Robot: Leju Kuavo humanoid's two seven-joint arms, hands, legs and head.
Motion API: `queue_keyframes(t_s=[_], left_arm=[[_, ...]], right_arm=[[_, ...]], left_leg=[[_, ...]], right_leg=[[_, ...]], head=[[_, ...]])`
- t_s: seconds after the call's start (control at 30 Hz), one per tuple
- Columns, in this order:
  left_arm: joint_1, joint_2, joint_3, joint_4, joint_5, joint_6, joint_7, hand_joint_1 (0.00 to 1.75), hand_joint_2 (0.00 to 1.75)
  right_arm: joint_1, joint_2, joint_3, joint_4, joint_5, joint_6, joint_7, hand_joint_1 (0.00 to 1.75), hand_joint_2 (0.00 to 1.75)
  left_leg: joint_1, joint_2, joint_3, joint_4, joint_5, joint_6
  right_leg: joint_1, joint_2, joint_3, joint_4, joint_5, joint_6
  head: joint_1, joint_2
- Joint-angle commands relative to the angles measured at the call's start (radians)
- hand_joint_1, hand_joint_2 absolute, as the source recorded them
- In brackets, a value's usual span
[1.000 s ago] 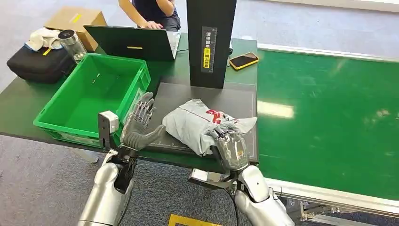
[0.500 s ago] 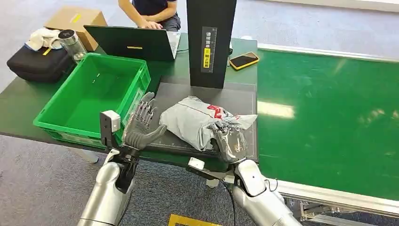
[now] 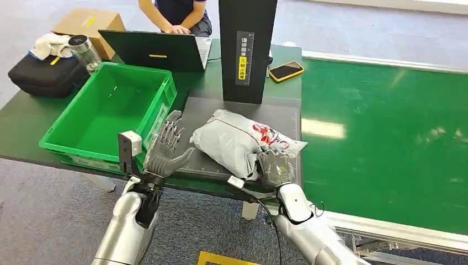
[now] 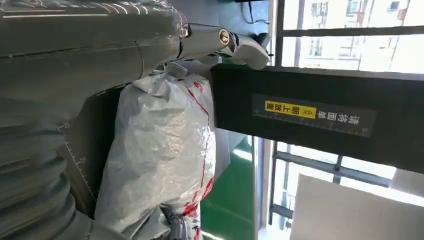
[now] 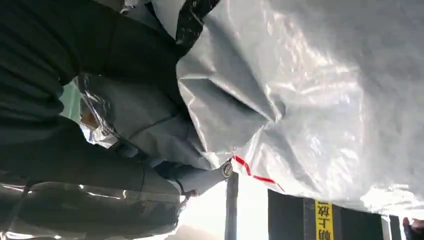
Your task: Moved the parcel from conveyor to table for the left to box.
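Note:
A grey plastic parcel (image 3: 234, 139) with red print lies on the dark mat (image 3: 207, 110) in the head view, in front of the black upright column (image 3: 246, 49). My right hand (image 3: 274, 165) grips its near right end, fingers wrapped into the wrinkled film. My left hand (image 3: 165, 148) stands open at the mat's left edge, fingers spread upward, thumb pointing toward the parcel with a small gap between them. The left wrist view shows the parcel (image 4: 160, 150) beyond my left hand (image 4: 100, 60). The right wrist view has the parcel (image 5: 300, 90) pressed against my right hand (image 5: 130, 125).
An empty green crate (image 3: 138, 68) sits left of my left hand. The green conveyor (image 3: 386, 127) runs along the right. At the back of the table are a laptop (image 3: 154, 51), a phone (image 3: 286, 70), a black bag (image 3: 44, 74), and a person's hands at the laptop (image 3: 177, 28).
My right hand has pushed forward and the parcel has slid with it farther onto the mat, toward the column. My left hand has barely moved.

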Motion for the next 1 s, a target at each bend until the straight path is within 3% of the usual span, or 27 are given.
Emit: queue_keyframes(t_s=[0.03, 0.13, 0.33, 0.37, 0.43, 0.47, 0.63, 0.87, 1.0], left_arm=[[-0.038, 0.028, -0.044, 0.063, 0.004, -0.002, 0.01, 0.0, 1.75], [-0.046, 0.026, -0.048, 0.068, 0.006, -0.001, 0.015, 0.0, 1.75], [-0.053, 0.031, -0.08, 0.079, -0.01, -0.014, 0.014, 0.0, 1.75], [-0.053, 0.031, -0.085, 0.083, -0.015, -0.012, 0.01, 0.0, 1.75], [-0.052, 0.031, -0.087, 0.085, -0.016, -0.01, 0.007, 0.0, 1.75], [-0.046, 0.031, -0.089, 0.081, -0.018, -0.008, 0.003, 0.0, 1.75], [-0.044, 0.029, -0.092, 0.077, -0.022, -0.009, 0.002, 0.0, 1.75], [-0.011, 0.042, -0.092, 0.03, -0.054, -0.008, 0.009, 0.0, 1.75], [0.013, 0.047, -0.102, -0.006, -0.103, -0.007, -0.002, 0.0, 1.75]], right_arm=[[0.025, -0.021, 0.007, -0.031, -0.063, -0.127, -0.052, 0.0, 1.75], [0.073, -0.039, -0.045, -0.158, -0.093, -0.127, -0.102, 0.0, 1.75], [0.124, -0.025, -0.127, -0.231, -0.237, -0.127, -0.228, 0.0, 1.75], [0.135, -0.028, -0.127, -0.245, -0.341, -0.092, -0.275, 0.0, 1.75], [0.148, -0.037, -0.12, -0.269, -0.38, -0.066, -0.277, 0.0, 1.75], [0.186, -0.04, -0.145, -0.329, -0.533, 0.045, -0.326, 0.0, 1.75], [0.243, -0.065, -0.185, -0.404, -0.713, 0.175, -0.37, 0.0, 1.75], [0.333, -0.024, -0.297, -0.488, -0.876, 0.337, -0.408, 0.0, 1.75], [0.354, -0.005, -0.337, -0.52, -0.88, 0.351, -0.426, 0.0, 1.75]], left_leg=[[0.0, -0.001, 0.002, -0.001, 0.0, 0.0], [0.0, -0.002, 0.002, -0.002, 0.0, 0.0], [0.0, -0.002, 0.002, -0.001, 0.0, 0.0], [0.0, -0.001, 0.004, -0.002, 0.0, 0.0], [0.0, -0.002, 0.003, -0.002, 0.0, 0.0], [0.0, -0.002, 0.002, -0.001, 0.0, 0.0], [0.0, -0.003, 0.003, -0.002, 0.0, 0.0], [0.0, -0.002, 0.001, -0.001, 0.0, 0.0], [0.0, 0.0, 0.005, -0.003, -0.001, 0.0]], right_leg=[[0.0, -0.001, 0.002, -0.001, 0.0, -0.001], [0.0, -0.002, 0.003, -0.001, 0.0, -0.001], [0.0, -0.002, 0.002, -0.001, -0.001, -0.001], [0.0, -0.001, 0.004, -0.001, -0.001, -0.001], [0.0, -0.002, 0.004, -0.002, -0.001, -0.001], [0.0, -0.002, 0.002, -0.001, -0.001, -0.001], [0.0, -0.003, 0.004, -0.002, -0.001, -0.001], [0.0, -0.001, 0.002, -0.001, -0.001, -0.001], [0.0, 0.0, 0.005, -0.002, -0.001, -0.002]], head=[[0.0, 0.0], [0.0, 0.0], [0.0, 0.0], [0.0, 0.0], [0.0, 0.0], [0.0, 0.0], [0.0, 0.0], [0.0, 0.0], [0.0, 0.0]])
